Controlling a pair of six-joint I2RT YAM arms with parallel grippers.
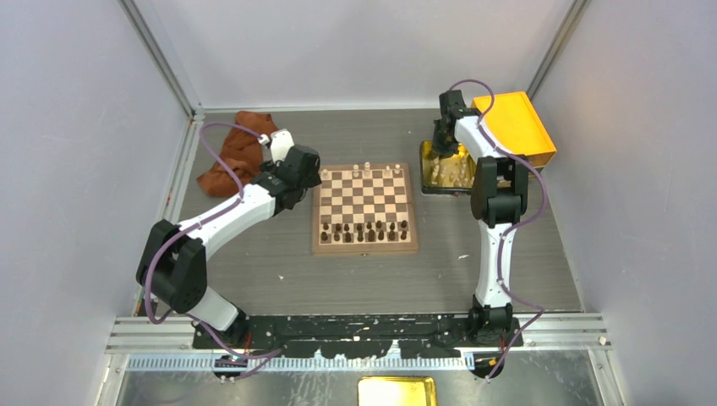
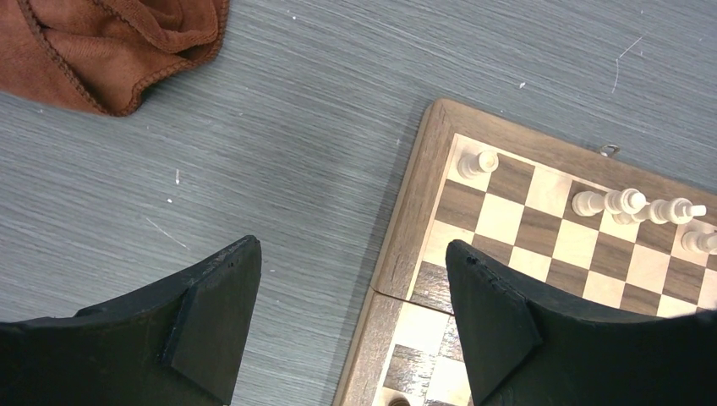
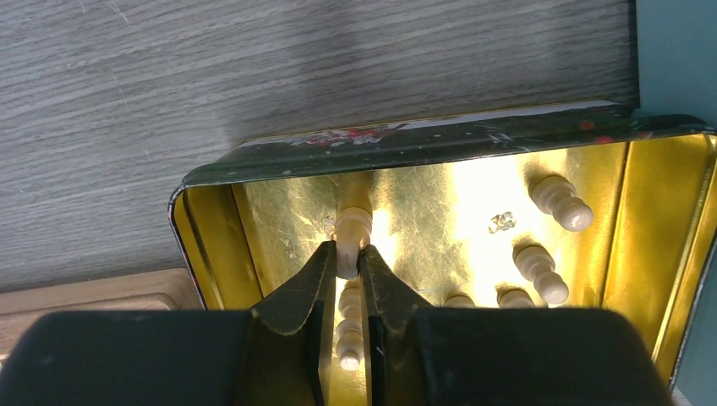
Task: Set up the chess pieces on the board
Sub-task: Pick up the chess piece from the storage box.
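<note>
My right gripper (image 3: 347,262) pinches one cream chessman (image 3: 353,233) down inside the golden tray (image 3: 211,220), ready to lift it out. Meanwhile my left gripper (image 2: 351,313) hangs wide apart and empty beside the board (image 2: 414,211), keeping off the pale pieces (image 2: 626,203) on its edge row.

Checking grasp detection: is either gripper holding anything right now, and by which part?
The right gripper pinches a pale chess piece in the gold tin, near one end; which end is unclear. The left gripper is open, empty.
</note>
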